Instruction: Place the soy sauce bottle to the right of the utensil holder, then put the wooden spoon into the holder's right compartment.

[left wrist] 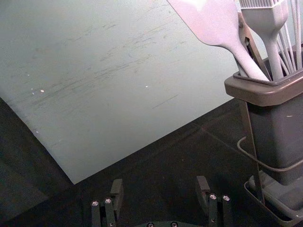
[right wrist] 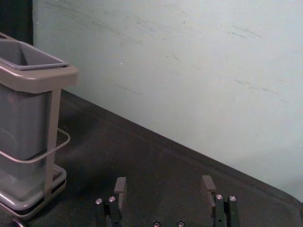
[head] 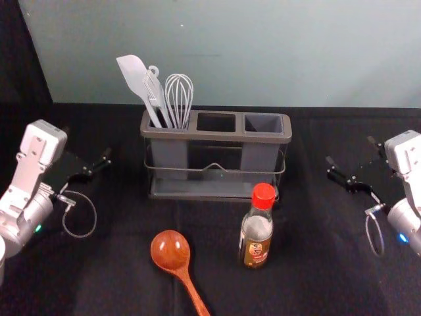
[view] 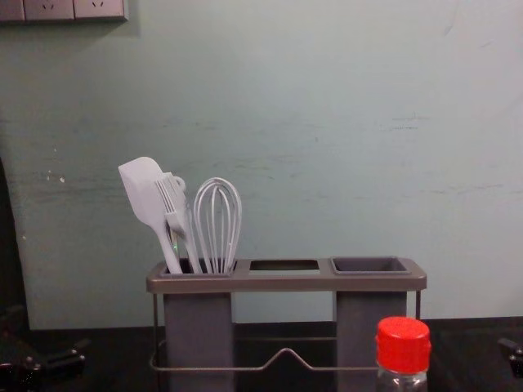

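Because the soy sauce bottle of clear glass (head: 256, 230) stands upright just in front of the holder's right end, not beside it, moving it looks like the step in hand. Nearer lies the glossy reddish-brown wooden spoon (head: 172, 250), bowl toward the holder, best left for later. The right gripper (right wrist: 164, 185), off to the right with its fingers spread wide, seems the natural one: come in level around the body, below the red cap (head: 264, 196), close gently on the smooth glass, lift straight, swing clear of the wire rail and lower until the base sits flat.

The bottle carries a printed label and seems part full of dark sauce, though its level is hard to judge. The left gripper (left wrist: 159, 187) waits at the left, also wide apart. Farthest, the grey plastic utensil holder (head: 217, 136) has its right compartment (head: 260, 158) vacant, while a pale spatula (head: 135, 76) and whisk (head: 178, 99) fill the left.
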You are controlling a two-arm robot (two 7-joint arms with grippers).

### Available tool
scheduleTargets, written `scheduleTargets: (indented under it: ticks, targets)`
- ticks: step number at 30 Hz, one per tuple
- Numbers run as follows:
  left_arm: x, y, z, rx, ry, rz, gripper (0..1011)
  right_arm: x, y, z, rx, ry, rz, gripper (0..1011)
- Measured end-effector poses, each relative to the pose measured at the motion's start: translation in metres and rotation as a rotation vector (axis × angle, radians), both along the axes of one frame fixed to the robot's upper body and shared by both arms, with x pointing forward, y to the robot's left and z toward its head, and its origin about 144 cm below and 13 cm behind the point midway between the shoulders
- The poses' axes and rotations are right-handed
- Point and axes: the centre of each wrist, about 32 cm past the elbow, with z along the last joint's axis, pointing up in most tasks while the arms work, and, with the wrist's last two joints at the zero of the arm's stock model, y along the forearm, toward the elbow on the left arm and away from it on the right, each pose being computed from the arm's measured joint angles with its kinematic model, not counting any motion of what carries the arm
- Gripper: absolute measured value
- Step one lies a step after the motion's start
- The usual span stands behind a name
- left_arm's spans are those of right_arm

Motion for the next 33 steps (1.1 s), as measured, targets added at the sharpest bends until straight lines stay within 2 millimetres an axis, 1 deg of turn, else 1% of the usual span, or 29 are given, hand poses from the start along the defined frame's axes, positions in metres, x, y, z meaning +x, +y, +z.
scheduleTargets:
  ticks: [33]
  targets:
    - [0.0, 0.0, 0.0, 0.0, 0.0, 0.0, 1005, 0.0, 0.0, 0.0, 0.0, 0.0, 0.0, 1004]
